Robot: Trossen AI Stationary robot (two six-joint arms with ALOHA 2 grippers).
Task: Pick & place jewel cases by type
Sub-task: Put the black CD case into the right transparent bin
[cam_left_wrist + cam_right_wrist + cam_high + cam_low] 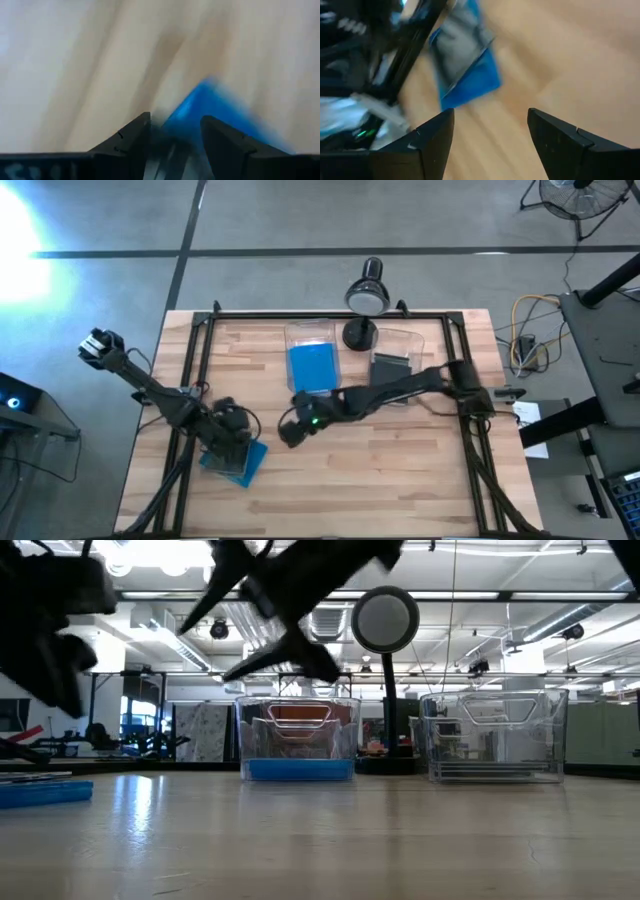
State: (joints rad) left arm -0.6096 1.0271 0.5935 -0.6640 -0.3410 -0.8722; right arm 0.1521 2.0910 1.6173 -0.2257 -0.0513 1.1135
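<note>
Two fingers of left gripper (232,452) spread above near-left blue jewel case (250,465), so lower, then close squarely; right gripper (290,430) released, empty.

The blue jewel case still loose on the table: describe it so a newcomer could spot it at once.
Start at the wooden table and go to its front left corner, where the left claw hangs. The blue jewel case lies flat on the bare wood right under that claw, at the bottom of a small stack. The other blue ones sit inside a clear bin at the far edge.
</note>
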